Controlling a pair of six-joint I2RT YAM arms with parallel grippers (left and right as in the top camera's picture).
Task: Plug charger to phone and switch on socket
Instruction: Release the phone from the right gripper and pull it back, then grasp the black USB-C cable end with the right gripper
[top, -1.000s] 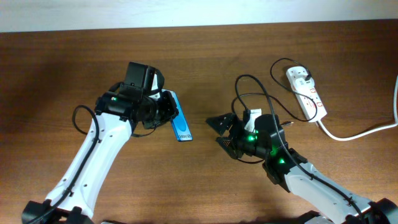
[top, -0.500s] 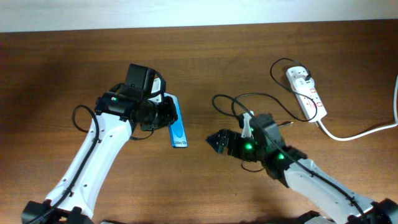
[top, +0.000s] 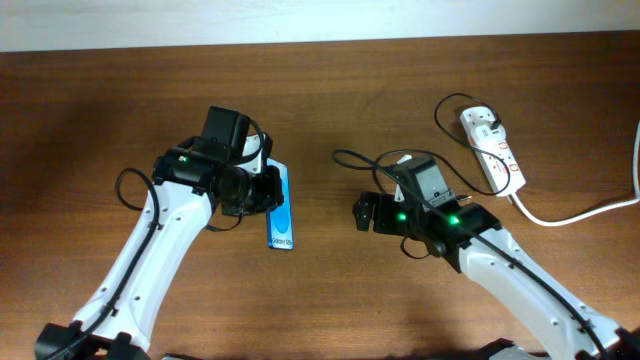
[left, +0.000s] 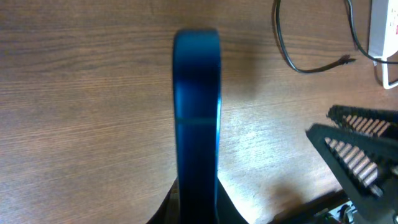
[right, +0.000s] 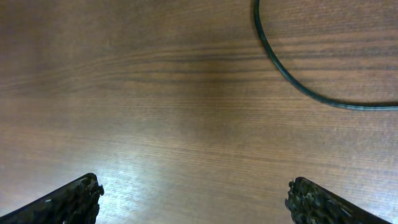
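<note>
wood table (top: 330, 110) fills the view. my left arm (top: 150, 250) comes in from lower left, right arm (top: 520, 290) from lower right. socket (top: 492, 150) lies at the upper right of the table, its thick white cord (top: 590, 210) running off the right edge. phone (top: 281, 210) is left of centre, well apart from the socket, blue screen showing. left end effector (top: 268, 190) is clamped on the phone's far end; can't tell if the near end touches the wood. charger (right: 292, 82) cable loops on the table between right arm and socket, plug tip (left: 344, 60) lying loose. right end effector (right: 193, 193) is spread wide, empty, over bare wood near the cable.
</note>
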